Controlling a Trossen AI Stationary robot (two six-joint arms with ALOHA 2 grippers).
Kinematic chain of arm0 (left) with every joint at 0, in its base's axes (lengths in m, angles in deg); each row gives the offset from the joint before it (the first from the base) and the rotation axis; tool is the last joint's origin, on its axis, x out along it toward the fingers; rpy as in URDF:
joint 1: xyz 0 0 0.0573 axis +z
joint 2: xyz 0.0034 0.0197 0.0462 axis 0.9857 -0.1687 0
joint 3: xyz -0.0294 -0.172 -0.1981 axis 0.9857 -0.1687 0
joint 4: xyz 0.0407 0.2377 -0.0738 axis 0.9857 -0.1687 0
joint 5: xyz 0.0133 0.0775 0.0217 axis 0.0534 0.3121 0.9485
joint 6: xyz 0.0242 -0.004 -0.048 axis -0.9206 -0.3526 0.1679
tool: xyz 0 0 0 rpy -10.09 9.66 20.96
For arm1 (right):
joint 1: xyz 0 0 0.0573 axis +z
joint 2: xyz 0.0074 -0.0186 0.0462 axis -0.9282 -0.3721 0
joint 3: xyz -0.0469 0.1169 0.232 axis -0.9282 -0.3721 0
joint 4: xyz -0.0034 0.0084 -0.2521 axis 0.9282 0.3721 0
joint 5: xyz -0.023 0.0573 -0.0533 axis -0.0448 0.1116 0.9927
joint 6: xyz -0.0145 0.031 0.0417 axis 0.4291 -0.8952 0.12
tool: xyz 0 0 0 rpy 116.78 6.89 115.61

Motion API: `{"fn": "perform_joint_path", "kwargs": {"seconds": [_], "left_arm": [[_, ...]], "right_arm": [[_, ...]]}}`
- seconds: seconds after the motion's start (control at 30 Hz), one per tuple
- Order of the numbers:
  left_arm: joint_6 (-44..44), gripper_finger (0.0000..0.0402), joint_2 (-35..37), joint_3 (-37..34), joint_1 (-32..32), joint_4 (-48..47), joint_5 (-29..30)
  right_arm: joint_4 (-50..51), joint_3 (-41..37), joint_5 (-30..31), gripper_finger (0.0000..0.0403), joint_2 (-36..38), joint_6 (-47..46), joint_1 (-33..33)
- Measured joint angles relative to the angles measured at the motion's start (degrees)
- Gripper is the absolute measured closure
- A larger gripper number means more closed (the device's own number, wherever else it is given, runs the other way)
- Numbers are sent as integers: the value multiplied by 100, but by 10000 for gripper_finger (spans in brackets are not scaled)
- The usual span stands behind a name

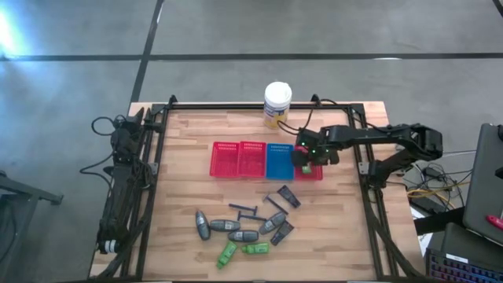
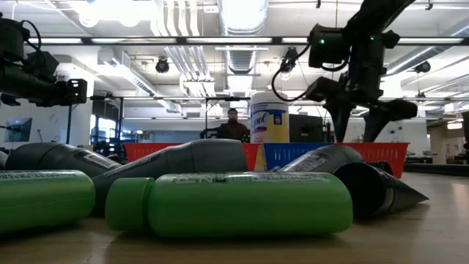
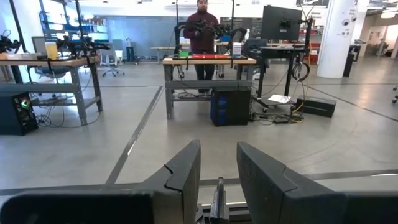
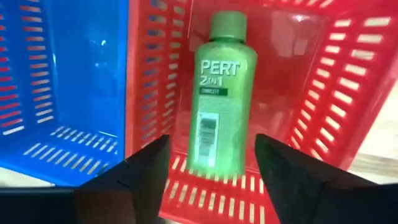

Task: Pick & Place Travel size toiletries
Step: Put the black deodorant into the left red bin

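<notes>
Step in hand, by my reading: release of one green bottle (image 4: 219,93) into the red basket (image 4: 323,93) at the end of the basket row farthest from the white canister's (image 1: 277,103) left-hand neighbours, just right of the blue basket (image 1: 279,160). Right gripper (image 1: 306,161) hangs over that red basket; in the right wrist view its jaws stand apart on either side of the bottle and do not touch it, and the bottle lies flat on the basket floor. So this placement looks done. Blue basket beside it shows empty in the wrist view; contents of the two red baskets (image 1: 238,158) left of the blue one cannot be made out. Left gripper (image 3: 217,177) is parked off the bench's left edge, jaws narrow with a slim gap, holding nothing. The remaining toiletries (image 1: 240,228), grey tubes, dark wedges, thin sticks and two green bottles, lie loose on the bench in front of the basket row. Next move likely calls for lifting clear of the basket wall, then reaching down to that cluster for one item.
</notes>
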Motion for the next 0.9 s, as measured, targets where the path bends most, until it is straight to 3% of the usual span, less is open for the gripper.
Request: {"fn": "perform_joint_path", "kwargs": {"seconds": [0.23,0.47,0.53,0.73,0.9], "left_arm": [[-314,291,0,0,0,24,12],[-285,291,0,0,-1,28,13],[681,291,0,0,-1,29,-111],[4770,291,0,0,-3,43,-377],[6591,291,-7,0,-3,26,-344]], "right_arm": [[23,166,517,115,379,197,93],[66,434,846,94,568,846,328],[52,457,850,93,562,851,348],[59,450,860,98,532,853,358],[58,450,858,116,532,855,358]]}}
